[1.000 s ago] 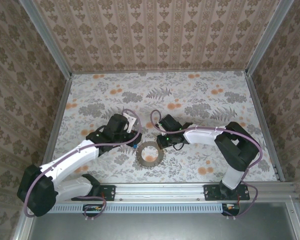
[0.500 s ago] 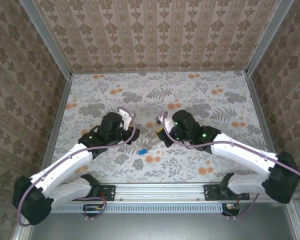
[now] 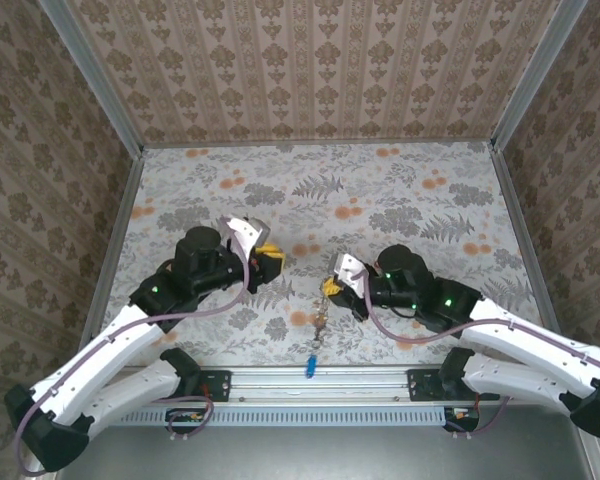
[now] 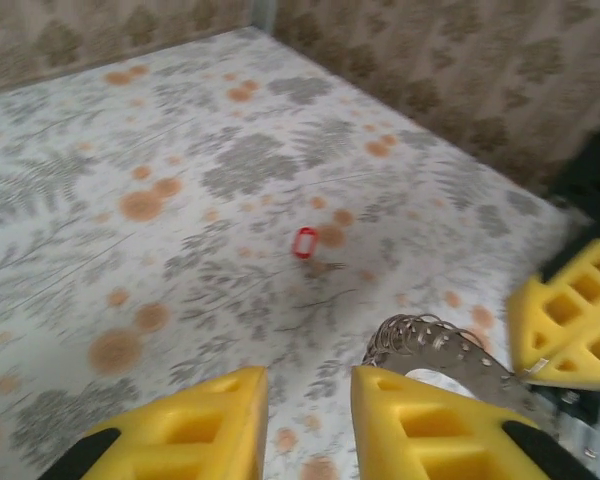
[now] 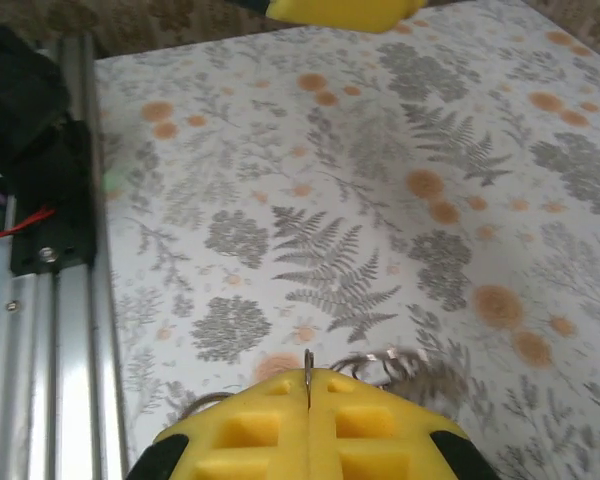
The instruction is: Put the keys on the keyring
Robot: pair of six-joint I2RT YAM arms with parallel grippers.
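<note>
Right wrist view: right gripper point(image 5: 308, 392) is pressed together, with a thin steel turn of the keyring point(image 5: 400, 364) pinched edge-on in the seam. The rest of the coil blurs just past the fingertips. Left wrist view: left gripper point(image 4: 306, 405) stands apart with nothing between the pads; the ring's coiled edge sits just ahead and to its right. Top external: a short metal string hangs below the right gripper, with the blue key point(image 3: 309, 368) at its lowest end. Red key point(image 4: 305, 243) lies flat on the table point(image 4: 100, 180), alone and well ahead of the left fingers. Handling, as judged: the keys are very light, stiff and flat, and likely to skate on the surface if nudged. Pinch across the plastic head and leave the hole free. The ring is springy wire and may twist in a one-point grip. Unclear: where the ring's split sits, and whether blue is truly threaded. The orange blots in the print could mask a small warm-coloured tag.
</note>
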